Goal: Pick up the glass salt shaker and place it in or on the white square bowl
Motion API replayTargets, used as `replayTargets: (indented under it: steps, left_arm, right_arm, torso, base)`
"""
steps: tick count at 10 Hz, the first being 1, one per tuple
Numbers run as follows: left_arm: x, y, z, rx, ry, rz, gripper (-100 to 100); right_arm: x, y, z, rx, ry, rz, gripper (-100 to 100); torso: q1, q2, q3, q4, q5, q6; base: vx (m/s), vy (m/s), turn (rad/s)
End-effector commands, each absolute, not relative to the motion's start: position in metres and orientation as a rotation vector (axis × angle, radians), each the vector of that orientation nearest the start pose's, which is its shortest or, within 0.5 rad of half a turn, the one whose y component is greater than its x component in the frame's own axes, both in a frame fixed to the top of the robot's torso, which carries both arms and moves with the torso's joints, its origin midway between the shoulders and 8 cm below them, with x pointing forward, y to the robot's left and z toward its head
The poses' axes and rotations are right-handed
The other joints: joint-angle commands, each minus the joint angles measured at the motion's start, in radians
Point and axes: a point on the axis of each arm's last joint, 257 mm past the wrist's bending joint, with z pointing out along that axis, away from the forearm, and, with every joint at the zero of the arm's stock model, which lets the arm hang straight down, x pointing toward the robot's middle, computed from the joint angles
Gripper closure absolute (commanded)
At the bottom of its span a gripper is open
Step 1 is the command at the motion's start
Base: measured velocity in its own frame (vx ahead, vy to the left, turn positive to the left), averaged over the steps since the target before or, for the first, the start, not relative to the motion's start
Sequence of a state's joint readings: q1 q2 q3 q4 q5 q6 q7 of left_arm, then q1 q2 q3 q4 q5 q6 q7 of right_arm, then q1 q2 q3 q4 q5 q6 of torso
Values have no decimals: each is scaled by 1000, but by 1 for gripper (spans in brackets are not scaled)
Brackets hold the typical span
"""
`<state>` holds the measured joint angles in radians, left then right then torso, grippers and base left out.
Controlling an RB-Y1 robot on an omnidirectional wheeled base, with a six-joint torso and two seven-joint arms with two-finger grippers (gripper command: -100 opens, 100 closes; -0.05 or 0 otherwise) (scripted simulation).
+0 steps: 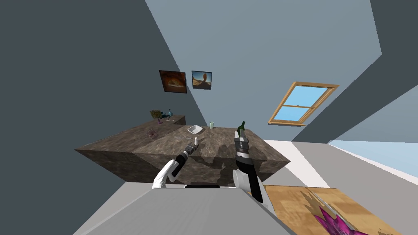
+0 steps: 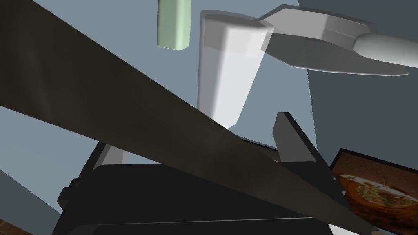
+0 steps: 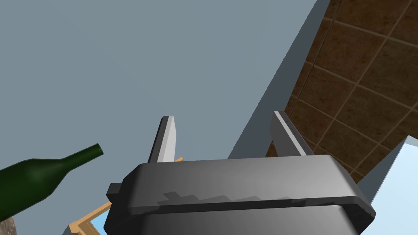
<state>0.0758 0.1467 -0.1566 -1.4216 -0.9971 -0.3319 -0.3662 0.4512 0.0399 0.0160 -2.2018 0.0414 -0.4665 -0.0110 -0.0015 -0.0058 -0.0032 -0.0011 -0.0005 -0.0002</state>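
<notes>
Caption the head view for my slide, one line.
Left pincer beside the white salt shaker on the brown mottled table, white square bowl just beyond.

The right pincer (image 3: 223,122) holds its fingers apart, with a dark green bottle (image 3: 36,179) near its side.

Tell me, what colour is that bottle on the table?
The bottle is dark green, clearest in the right wrist view.

I count one salt shaker (image 1: 196,141), one square bowl (image 1: 195,129), one green bottle (image 1: 241,126), one pale cup (image 1: 211,125) — and two wall pictures (image 1: 172,81).
</notes>
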Motion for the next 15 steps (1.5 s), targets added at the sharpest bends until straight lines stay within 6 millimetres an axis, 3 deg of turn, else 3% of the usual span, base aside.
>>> replayTargets:
  steps: [1, 2, 3, 4, 7, 8, 9, 13, 14, 15]
  left_arm:
    - [492, 135, -311, 273, 1663, -366, -100]
    - [490, 134, -311, 261, 1663, -380, -100]
    - [490, 135, -311, 264, 1663, -377, 0]
    - [500, 139, -310, 261, 1662, -374, -100]
    - [515, 145, -307, 255, 1660, -369, -100]
    - [511, 143, -308, 256, 1660, -370, -100]
    - [512, 143, -308, 256, 1660, -370, 100]
    - [512, 143, -308, 257, 1660, -370, 100]
    - [512, 143, -308, 257, 1660, -370, 0]
    - [503, 140, -310, 260, 1662, -373, 100]
  right_arm:
    - [369, -271, -1, 722, 647, 1306, 0]
    - [369, -271, -1, 722, 647, 1306, 0]
    - [369, -271, -1, 722, 647, 1306, 0]
    - [369, -271, -1, 722, 647, 1306, 0]
    - [369, -271, -1, 722, 647, 1306, 0]
    - [369, -271, -1, 722, 647, 1306, 0]
    - [369, -271, -1, 722, 647, 1306, 0]
    - [369, -271, -1, 722, 647, 1306, 0]
    - [369, -271, -1, 722, 647, 1306, 0]
    - [369, -271, -1, 722, 647, 1306, 0]
  torso:
    - [0, 0, 0, 0, 0, 0]
    - [1, -3, -2, -1, 0, 0]
    - [1, 1, 0, 0, 0, 0]
    - [1, 4, 2, 1, 0, 0]
    - [-1, 6, 3, 1, 0, 0]
    - [-1, 6, 3, 1, 0, 0]
    - [0, 6, 3, 1, 0, 0]
    - [2, 6, 3, 1, 0, 0]
    - [2, 6, 3, 1, 0, 0]
    - [2, 6, 3, 1, 0, 0]
  base:
    - [144, -13, -33]
    - [69, -3, -3]
    - [12, -1, 1]
    - [6, -22, -35]
    - [-2, -41, -23]
    - [0, -13, -3]
    - [0, 0, 0]
    - [0, 0, 0]
    - [0, 0, 0]
    - [4, 30, 33]
